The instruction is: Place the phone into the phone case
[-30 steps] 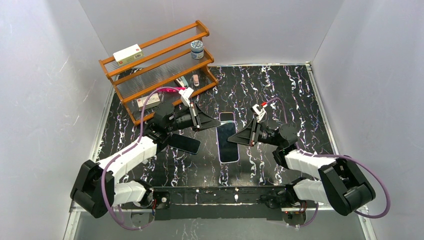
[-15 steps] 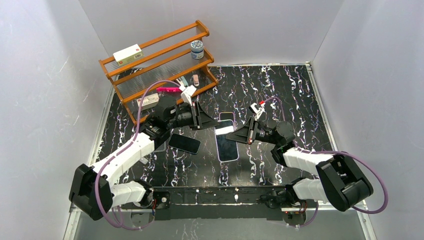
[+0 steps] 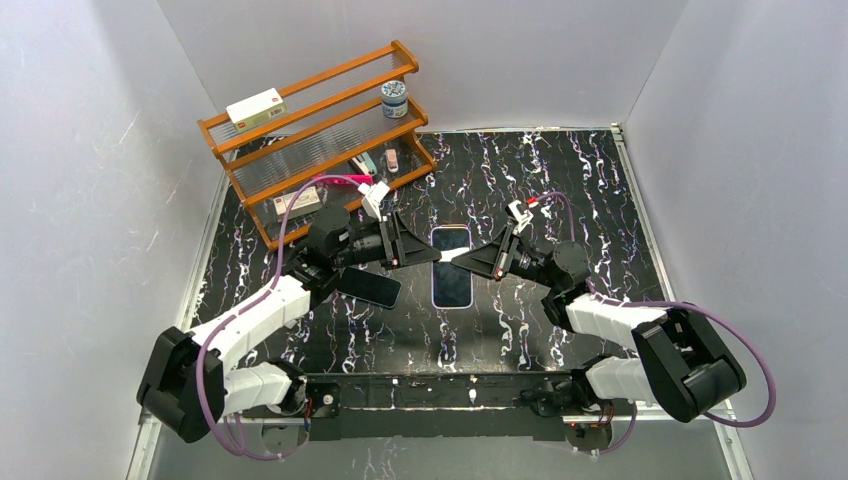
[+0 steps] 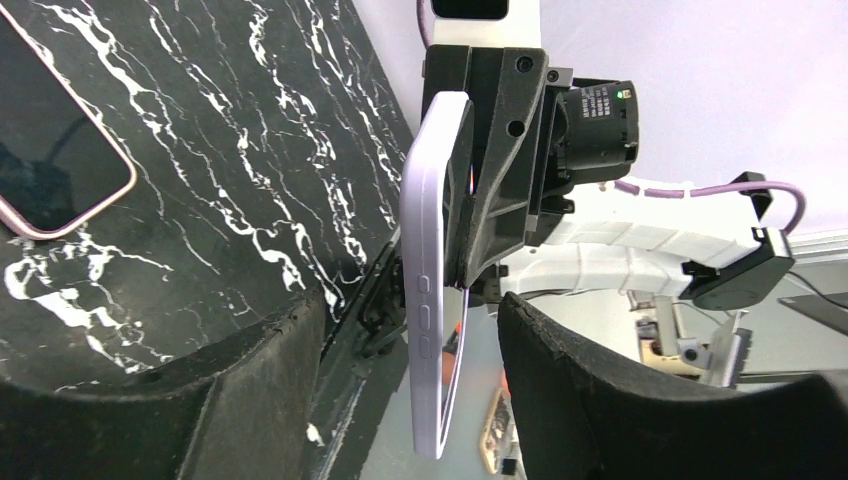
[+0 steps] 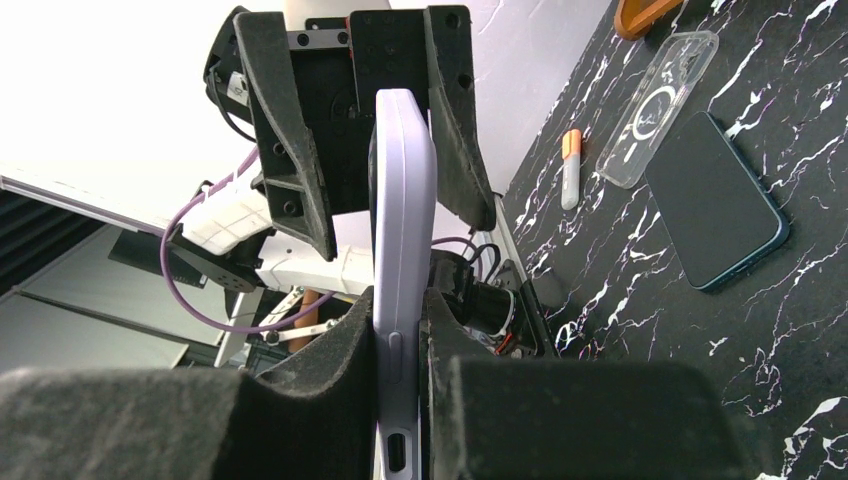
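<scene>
The lilac phone case is held level above the table, and my right gripper [image 5: 400,340] is shut on its near end. From above the case shows between both grippers. My left gripper [image 4: 405,330] is open, its fingers straddling the case's far end [image 4: 425,250] with gaps on both sides. A phone [image 3: 450,280], dark-screened with a pink rim, lies flat on the table right under the case and shows again in the left wrist view [image 4: 50,130]. Whether anything sits inside the case I cannot tell.
Another, dark teal phone [image 3: 368,287] lies left of centre, with a clear case [image 5: 655,110] and an orange-capped marker [image 5: 570,165] beyond it. A wooden shelf [image 3: 320,130] with a white box and a jar stands at the back left.
My right gripper has closed further on the lilac phone case. The left gripper, shut a second ago, has opened around the case's far end.
</scene>
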Tool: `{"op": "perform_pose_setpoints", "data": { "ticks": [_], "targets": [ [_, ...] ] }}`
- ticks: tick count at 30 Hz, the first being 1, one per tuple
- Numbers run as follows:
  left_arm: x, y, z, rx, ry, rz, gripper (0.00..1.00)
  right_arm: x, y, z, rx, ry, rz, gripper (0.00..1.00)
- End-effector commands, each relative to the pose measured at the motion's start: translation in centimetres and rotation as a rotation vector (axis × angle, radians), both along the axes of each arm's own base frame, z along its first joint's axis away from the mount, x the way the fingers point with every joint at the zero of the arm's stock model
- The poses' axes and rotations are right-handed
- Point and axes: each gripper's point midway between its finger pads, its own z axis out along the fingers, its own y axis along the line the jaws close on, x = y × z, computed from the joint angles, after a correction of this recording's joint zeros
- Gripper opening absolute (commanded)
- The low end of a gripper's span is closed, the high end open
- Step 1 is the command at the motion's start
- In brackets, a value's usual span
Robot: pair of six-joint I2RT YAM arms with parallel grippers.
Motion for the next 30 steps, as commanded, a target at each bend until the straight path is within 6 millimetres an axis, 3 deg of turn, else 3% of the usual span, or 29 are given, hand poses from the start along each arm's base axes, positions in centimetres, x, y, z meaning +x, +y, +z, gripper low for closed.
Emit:
{"op": "perform_pose_setpoints", "data": {
  "ticks": [1, 7, 13, 18, 24, 27, 30],
  "targets": [
    [-0.5, -0.7, 1.3, -0.097, 0.017, -0.044, 0.6, 0.6, 0.0, 4.4, 0.099, -0.136, -0.026, 0.12],
    [-0.5, -0.9, 1.3, -0.117, 0.033, -0.044, 0.5, 0.4, 0.2, 4.1, 0.096, -0.128, -0.007, 0.14],
    [-0.6, -0.9, 1.6, -0.135, 0.024, -0.049, 0.16, 0.0, 0.2, 3.5, 0.086, -0.114, 0.011, 0.23],
    [-0.9, -0.9, 1.6, -0.139, 0.007, -0.066, 0.01, -0.6, 0.3, 3.2, 0.07, -0.115, 0.042, 0.37],
    [-1.5, -0.8, 2.1, -0.138, -0.036, -0.103, 0.0, -0.4, -0.2, 3.7, 0.055, -0.136, 0.011, 0.62],
    [-1.7, -0.8, 2.0, -0.124, -0.048, -0.119, 0.0, 0.2, -0.8, 4.3, 0.045, -0.148, -0.025, 0.64],
    [-1.7, -0.8, 1.5, -0.106, -0.047, -0.124, 0.0, 0.6, -1.5, 5.1, 0.048, -0.165, -0.051, 0.59]
  ]
}}
